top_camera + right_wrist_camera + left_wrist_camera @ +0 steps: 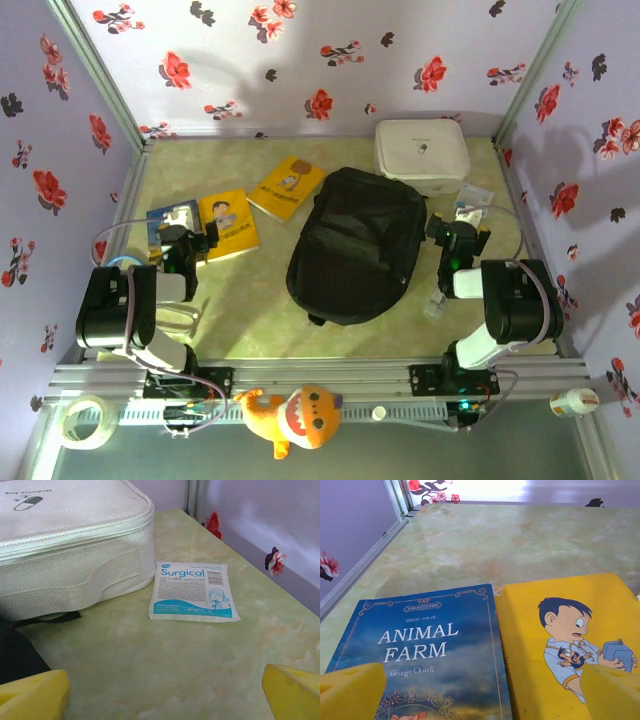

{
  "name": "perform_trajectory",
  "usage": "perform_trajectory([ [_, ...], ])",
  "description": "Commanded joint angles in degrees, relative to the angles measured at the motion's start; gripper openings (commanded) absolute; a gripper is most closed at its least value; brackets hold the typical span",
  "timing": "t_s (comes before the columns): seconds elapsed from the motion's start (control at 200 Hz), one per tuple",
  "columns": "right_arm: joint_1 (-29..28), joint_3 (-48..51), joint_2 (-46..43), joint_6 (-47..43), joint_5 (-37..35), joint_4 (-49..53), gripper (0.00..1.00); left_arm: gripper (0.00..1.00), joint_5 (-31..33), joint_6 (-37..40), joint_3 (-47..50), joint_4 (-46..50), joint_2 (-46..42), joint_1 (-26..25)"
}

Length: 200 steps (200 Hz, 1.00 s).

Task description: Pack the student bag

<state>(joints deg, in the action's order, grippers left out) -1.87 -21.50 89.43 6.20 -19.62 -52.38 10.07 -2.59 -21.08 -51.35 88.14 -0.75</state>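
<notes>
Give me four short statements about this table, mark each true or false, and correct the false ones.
1. The student bag lies in the middle of the table. True.
2. The Animal Farm book lies beside a yellow book. True.
3. The Surgical packet sits on top of the white case. False: it lies flat on the table beside the case.
4. The right gripper is shut on the packet. False: it is open and holds nothing.

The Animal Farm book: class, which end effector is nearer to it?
Left. The left end effector is at the near edge of the Animal Farm book; the right end effector is across the student bag, beside the surgical packet.
</notes>
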Motion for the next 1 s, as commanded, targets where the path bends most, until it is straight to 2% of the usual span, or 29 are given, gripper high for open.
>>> perform_trajectory([
  [0.0,-0.3,0.3,-0.1,0.1,0.1,-0.2,0.99,1.00,0.8,0.4,-1.2,-0.4,0.5,-0.2],
  [0.915,-0.3,0.4,-0.2,0.1,0.1,-0.3,0.99,1.00,0.8,0.4,-0.9,-0.9,0.5,-0.3],
  [0.995,-0.5,0.4,-1.2,-0.4,0.1,-0.1,0.99,1.00,0.8,2.1,-0.5,-0.4,-1.6,-0.7],
])
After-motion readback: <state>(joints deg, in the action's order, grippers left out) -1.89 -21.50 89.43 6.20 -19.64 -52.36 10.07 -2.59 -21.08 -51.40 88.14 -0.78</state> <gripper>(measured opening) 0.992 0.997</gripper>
